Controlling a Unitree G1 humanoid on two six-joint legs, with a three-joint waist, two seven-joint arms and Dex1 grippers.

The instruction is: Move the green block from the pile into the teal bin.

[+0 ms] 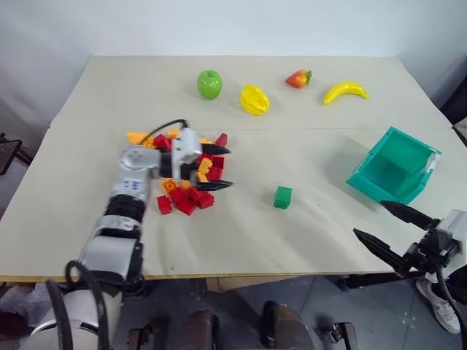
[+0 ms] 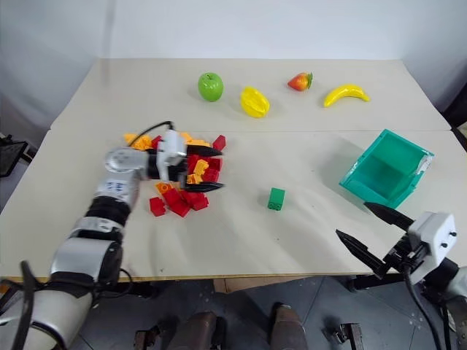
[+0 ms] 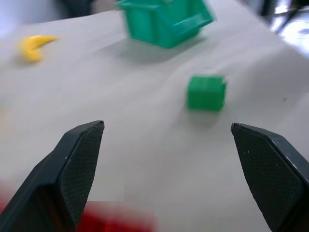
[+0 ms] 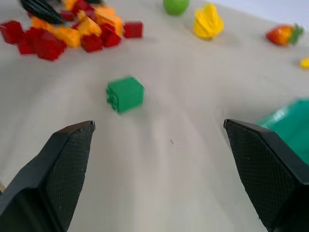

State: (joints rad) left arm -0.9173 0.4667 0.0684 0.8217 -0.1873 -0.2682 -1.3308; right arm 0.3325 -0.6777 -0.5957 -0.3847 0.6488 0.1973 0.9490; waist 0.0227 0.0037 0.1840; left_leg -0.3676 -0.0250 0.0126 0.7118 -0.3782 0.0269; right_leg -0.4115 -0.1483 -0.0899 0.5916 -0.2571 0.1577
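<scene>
- Sitting alone on the table, the green block [image 1: 283, 197] lies between the pile [image 1: 187, 169] and the teal bin [image 1: 395, 165].
- Left gripper [image 1: 220, 168] hangs over the pile, jaws wide and empty, pointing toward the block.
- Right gripper [image 1: 391, 229], also spread wide and empty, looks farther away.

Part of the pile [image 1: 191, 179] is hidden behind the left gripper [image 1: 220, 168], so the bricks beneath it cannot be counted. In the left wrist view, the teal bin [image 3: 166, 21] is cut off by the picture's edge and blurred, and the nearest red bricks are smeared beyond recognition. In the right wrist view, the teal bin's wall is cut off, and the banana [image 4: 304, 62] is barely caught.
</scene>
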